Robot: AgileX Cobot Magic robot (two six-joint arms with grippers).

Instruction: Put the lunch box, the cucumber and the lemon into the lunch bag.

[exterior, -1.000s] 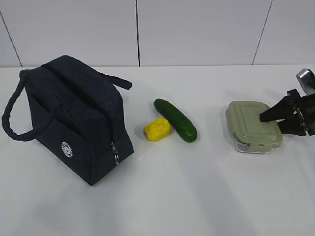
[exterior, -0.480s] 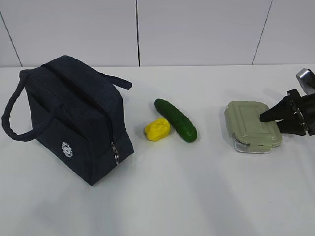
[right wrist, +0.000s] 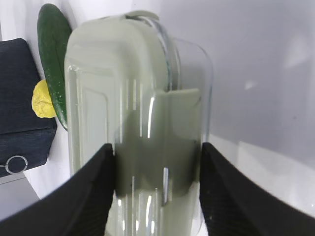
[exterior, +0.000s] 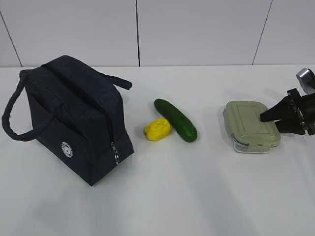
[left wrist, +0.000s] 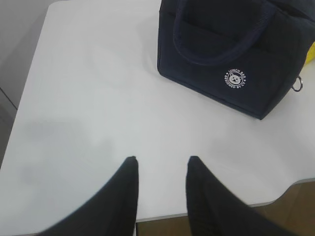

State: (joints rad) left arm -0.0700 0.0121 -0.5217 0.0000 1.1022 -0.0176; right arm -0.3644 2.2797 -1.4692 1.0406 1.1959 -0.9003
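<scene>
The lunch box (exterior: 251, 125), clear glass with a sage-green lid, sits at the table's right. My right gripper (exterior: 269, 119) is part open and closing around its right end; in the right wrist view the fingers reach over the box (right wrist: 138, 123) from both sides of the gripper (right wrist: 156, 146). The dark green cucumber (exterior: 175, 119) and the yellow lemon (exterior: 157, 129) lie touching at mid-table, and both show in the right wrist view, cucumber (right wrist: 53, 64) and lemon (right wrist: 43, 103). The navy lunch bag (exterior: 74, 118) stands at the left with its top closed. My left gripper (left wrist: 161, 160) is open and empty over bare table near the bag (left wrist: 231, 49).
The bag's metal zipper pull (exterior: 115, 153) hangs at its front corner. The white table (exterior: 197, 196) ends at a white panelled wall behind. In the left wrist view the table's near edge (left wrist: 162, 216) lies just under the fingers.
The lunch box has shifted slightly to the left between the right gripper's fingers. Bag, cucumber and lemon have not moved.
</scene>
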